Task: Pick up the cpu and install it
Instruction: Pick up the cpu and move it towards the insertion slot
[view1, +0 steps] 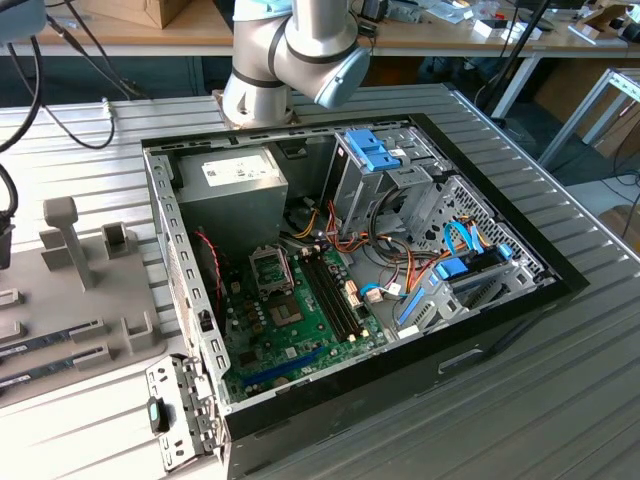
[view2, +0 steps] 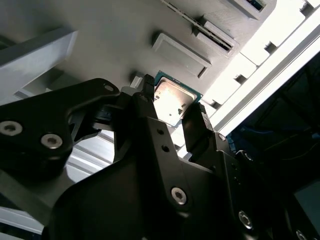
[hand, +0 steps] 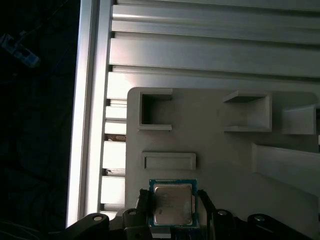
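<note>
The cpu (hand: 172, 202) is a small square chip with a silvery top and a thin green rim. My gripper (hand: 174, 206) has a black finger pressed against each of two opposite edges and is shut on it. In the second wrist view the cpu (view2: 172, 100) sits between the same fingers (view2: 192, 125), over the grey parts tray (view2: 115, 40). Whether the chip rests on the tray or hangs just above it, I cannot tell. In the exterior view the open computer case (view1: 500, 320) lies on the table, and the motherboard (view1: 300, 325) has a dark socket (view1: 270, 268).
The grey tray (hand: 210, 145) has raised posts and shallow pockets, with a ribbed aluminium table (hand: 200, 40) around it. In the exterior view the tray (view1: 90, 300) lies at the left, with long narrow sticks (view1: 50, 340) on it. The arm's base (view1: 260, 90) stands behind the case.
</note>
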